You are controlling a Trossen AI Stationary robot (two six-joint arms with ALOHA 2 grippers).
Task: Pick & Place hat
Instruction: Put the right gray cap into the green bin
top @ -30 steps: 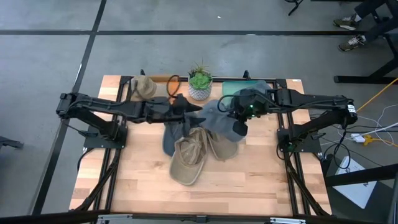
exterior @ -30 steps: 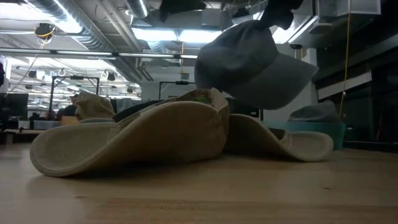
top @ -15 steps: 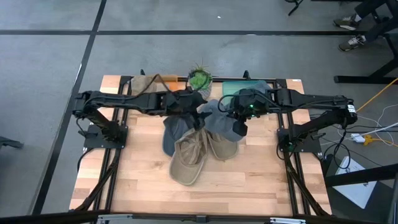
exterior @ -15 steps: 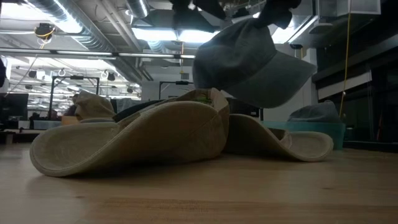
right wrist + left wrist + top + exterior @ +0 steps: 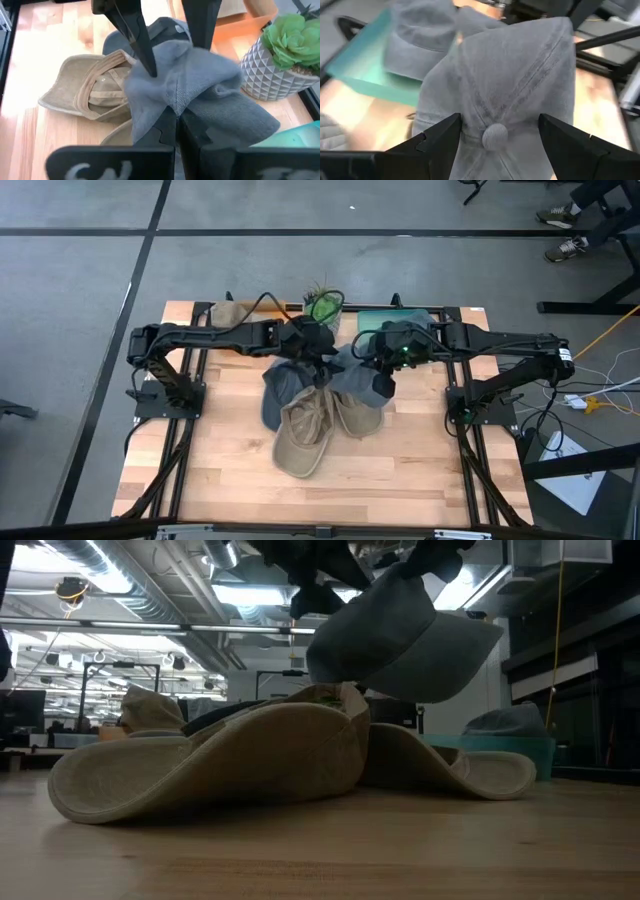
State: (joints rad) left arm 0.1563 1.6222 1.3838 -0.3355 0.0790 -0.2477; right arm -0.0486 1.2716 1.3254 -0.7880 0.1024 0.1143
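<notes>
Tan hats (image 5: pixel 318 423) (and plant (image 5: pixel 322 306)) crowd lifted grey cap (image 5: pixel 352 370).

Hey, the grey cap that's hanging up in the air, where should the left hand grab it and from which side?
Probably at the crown. The grey cap hangs from the right hand, pinched by its fabric above the tan hats. Its top button faces the open left hand, fingers on either side, so coming straight on and closing around the button looks best.

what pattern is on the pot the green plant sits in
A raised geometric triangle pattern on the white plant pot, clearest in the right wrist view.
</notes>
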